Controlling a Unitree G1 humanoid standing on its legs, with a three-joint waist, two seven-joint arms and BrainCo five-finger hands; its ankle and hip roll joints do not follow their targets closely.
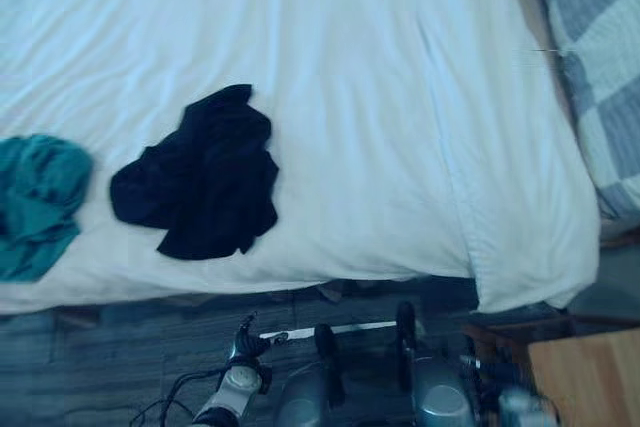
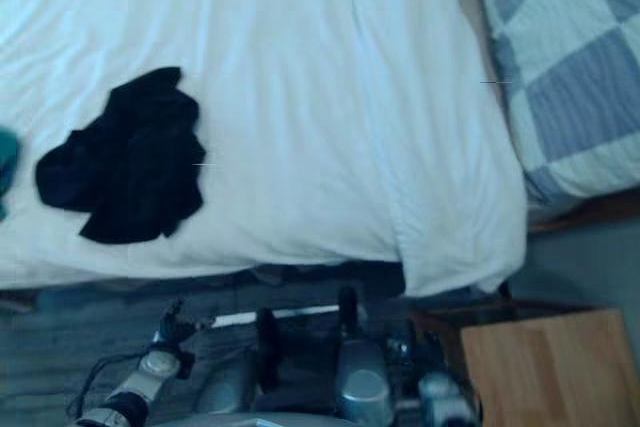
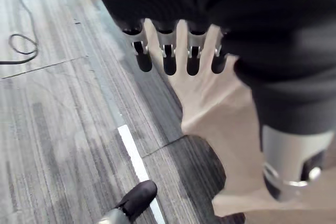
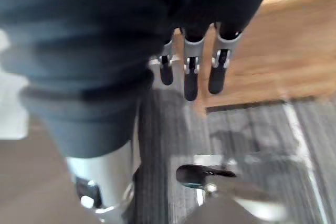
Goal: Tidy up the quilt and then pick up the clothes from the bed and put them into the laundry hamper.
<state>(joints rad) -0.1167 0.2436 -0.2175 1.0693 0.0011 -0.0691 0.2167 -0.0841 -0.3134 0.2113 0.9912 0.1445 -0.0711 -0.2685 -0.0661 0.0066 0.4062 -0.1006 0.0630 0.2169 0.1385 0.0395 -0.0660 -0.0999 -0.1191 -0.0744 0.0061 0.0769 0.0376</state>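
On bed (image 1: 350, 7) white quilt (image 1: 400, 147) lies flat; black clothes (image 1: 205, 182) and teal garment (image 1: 35, 202) near front edge. Left hand (image 3: 173, 51), right hand (image 4: 191, 59) relaxed, holding nothing, low. Risk: snagging quilt while grabbing.

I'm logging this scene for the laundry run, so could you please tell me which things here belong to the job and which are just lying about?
Belonging to the job:
white quilt
black garment on the quilt
teal garment near the bed's front edge

Just lying about:
checked blue-and-white bedding on the right
wooden cabinet by the bed's corner
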